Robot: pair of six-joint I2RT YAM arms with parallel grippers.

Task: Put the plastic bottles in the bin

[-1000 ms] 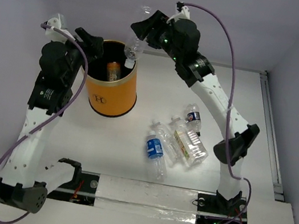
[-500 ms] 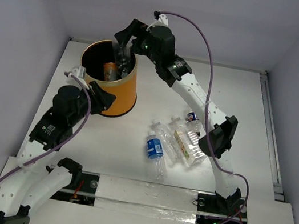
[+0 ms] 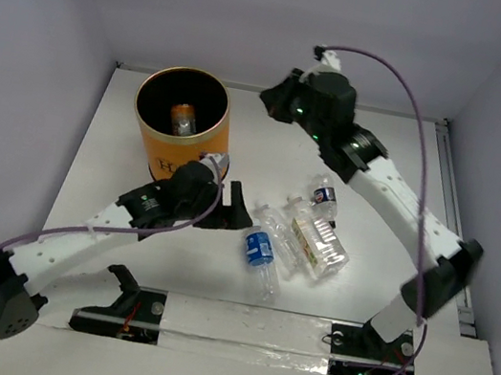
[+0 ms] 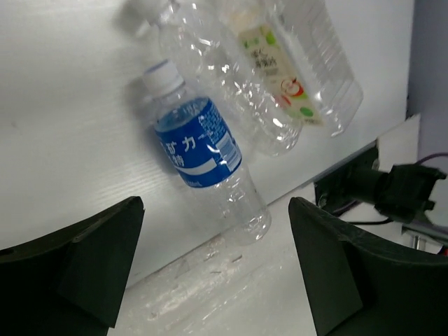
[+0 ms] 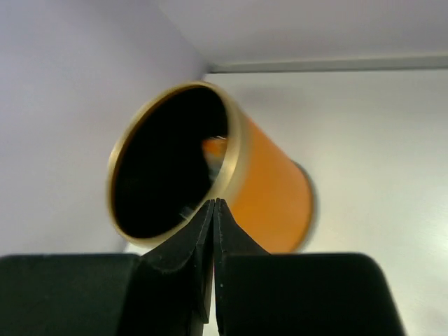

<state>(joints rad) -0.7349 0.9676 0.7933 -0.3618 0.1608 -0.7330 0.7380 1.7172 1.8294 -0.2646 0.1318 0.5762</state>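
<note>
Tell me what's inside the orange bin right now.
An orange bottle shows against the black interior of the bin. The bin's own wall and the darkness hide the rest of the bottom, so whether anything else lies in there cannot be told.

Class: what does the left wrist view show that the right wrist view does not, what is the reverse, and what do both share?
Only the left wrist view: three bottles lying on the table, namely a blue-labelled bottle, a bare clear bottle and a yellow-green-labelled bottle, framed by the open left pincer. Only the right wrist view: the orange bin with an orange bottle inside, beyond the shut right pincer. Both: the white table.
</note>
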